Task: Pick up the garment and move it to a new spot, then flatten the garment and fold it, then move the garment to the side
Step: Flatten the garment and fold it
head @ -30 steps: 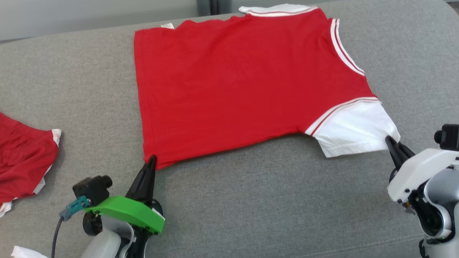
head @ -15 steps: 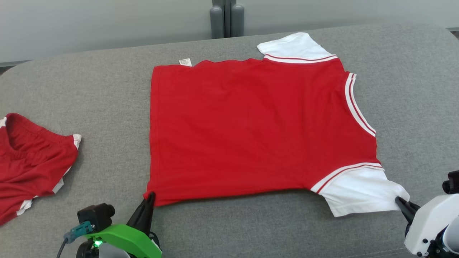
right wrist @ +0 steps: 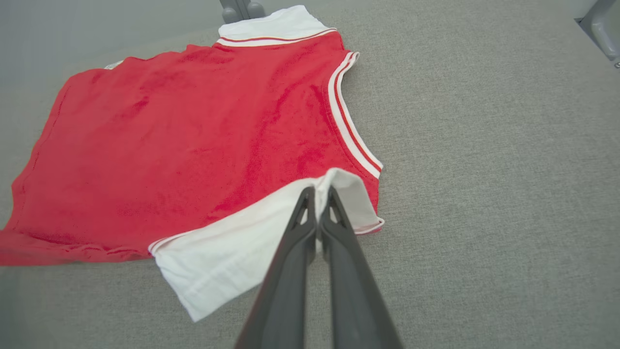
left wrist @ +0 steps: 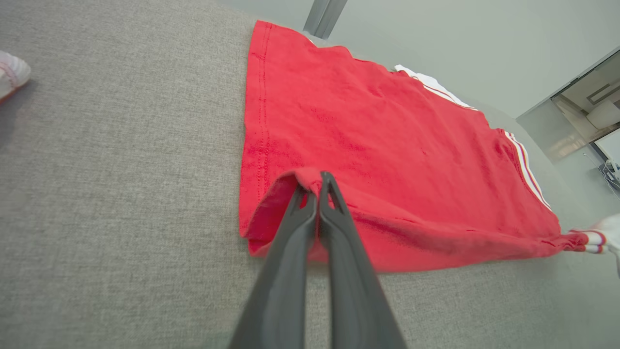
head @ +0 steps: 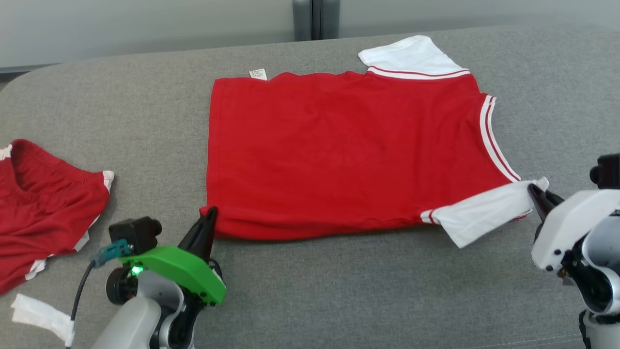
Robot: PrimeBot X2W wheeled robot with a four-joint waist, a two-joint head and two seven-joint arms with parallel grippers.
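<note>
The left pincer (left wrist: 319, 180) was clenched on the near hem corner of the red shirt (head: 339, 155). Its two dark fingers were pressed together, and the corner was lifted and curled over the cloth beneath. The right pincer (right wrist: 320, 193) was clamped the same way on the cuff of the near white sleeve (head: 479, 215), which was drawn back toward the red body. Between the two, the shirt's near edge was raised a little off the grey counter (head: 339, 295). The rest lay flat at the middle of the counter, with the neckline to the robot's right and the far sleeve (head: 411, 54) spread out.

A small white label (head: 257, 73) stuck out at the far hem corner, its print too small to read. Bare counter lay open in front of the shirt and to its right. To the left, well apart, lay red shorts (head: 43, 208), with a white scrap (head: 36, 315) nearer the robot.
</note>
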